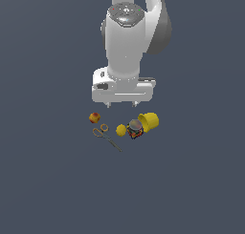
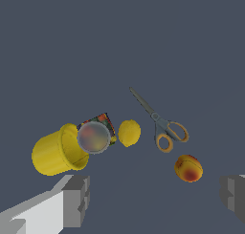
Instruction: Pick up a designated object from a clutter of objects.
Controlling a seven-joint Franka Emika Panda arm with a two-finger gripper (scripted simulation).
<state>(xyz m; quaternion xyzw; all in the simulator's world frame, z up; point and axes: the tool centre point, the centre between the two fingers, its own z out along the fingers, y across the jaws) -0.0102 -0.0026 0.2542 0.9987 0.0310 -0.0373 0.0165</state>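
The pincer hangs wide open and empty above the clutter, mid-tabletop. The small clear jar of many-coloured pieces touches the tipped yellow plastic cup, beside the yellow lemon-like ball. A descending finger could strike either neighbour and knock the jar aside.

Jar: greyish translucent top; body speckled red, blue, yellow, dark.
Cup: plain bright yellow.
Lemon: plain yellow.
Ball: yellow-orange with red blotches.
Scissors: grey blades, orange ring handles.
Gripper: white body; fingers grey.
Arm: white, grey joint caps.
Ground: uniform dark slate blue.
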